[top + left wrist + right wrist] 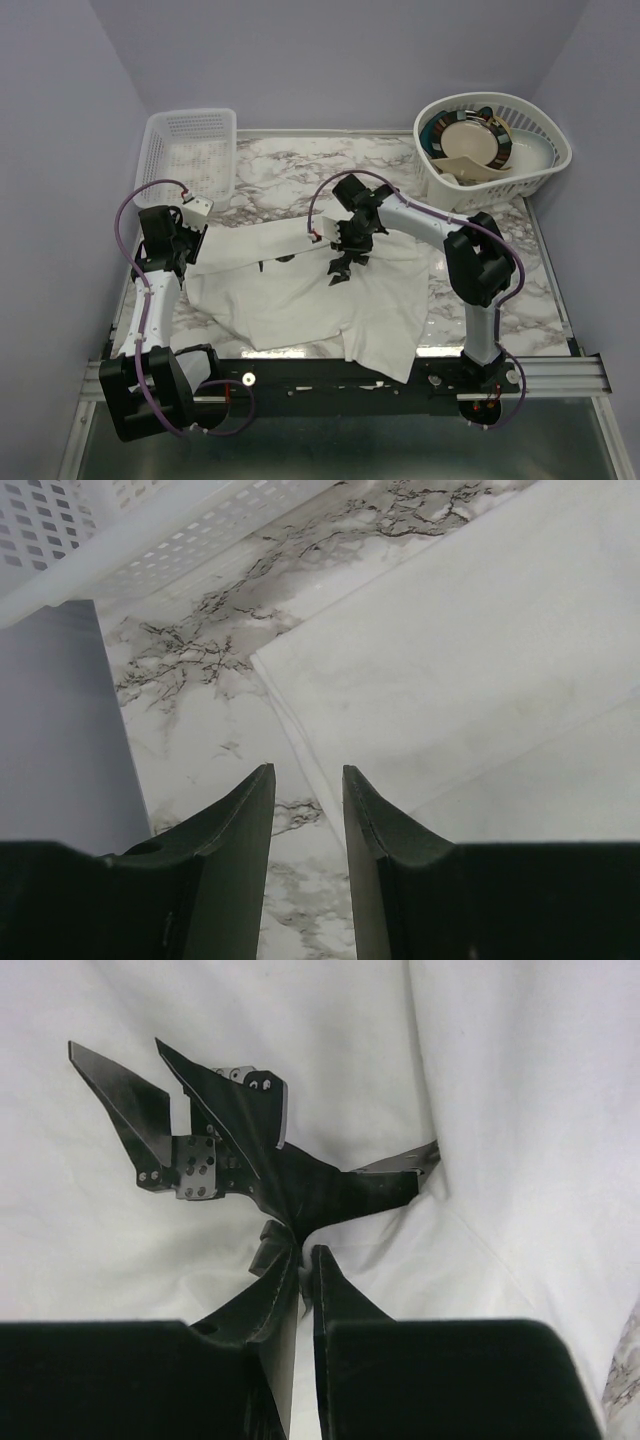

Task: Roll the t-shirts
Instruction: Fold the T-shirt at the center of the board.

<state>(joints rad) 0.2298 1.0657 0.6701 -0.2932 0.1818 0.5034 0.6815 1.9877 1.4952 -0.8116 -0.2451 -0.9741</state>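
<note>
A white t-shirt (pixel 300 300) lies spread and rumpled across the marble table (pixel 300 165), with its near right part hanging over the front edge. In the right wrist view its black print (pixel 230 1140) shows on the cloth (pixel 520 1110). My right gripper (pixel 338 270) points down at the shirt's middle. Its tips (pixel 305 1252) are shut on a small bunched pinch of cloth at the print's lower edge. My left gripper (pixel 188 243) stands open well above the table by the shirt's left corner (pixel 480 660). Marble and the shirt's hem show between its fingers (pixel 308 770), which hold nothing.
A rectangular white lattice basket (pixel 190 150) (pixel 120 540) stands at the back left, just beyond the left gripper. At the back right a round white basket (pixel 545 150) holds plates (pixel 470 140). Lilac walls close in the table on three sides.
</note>
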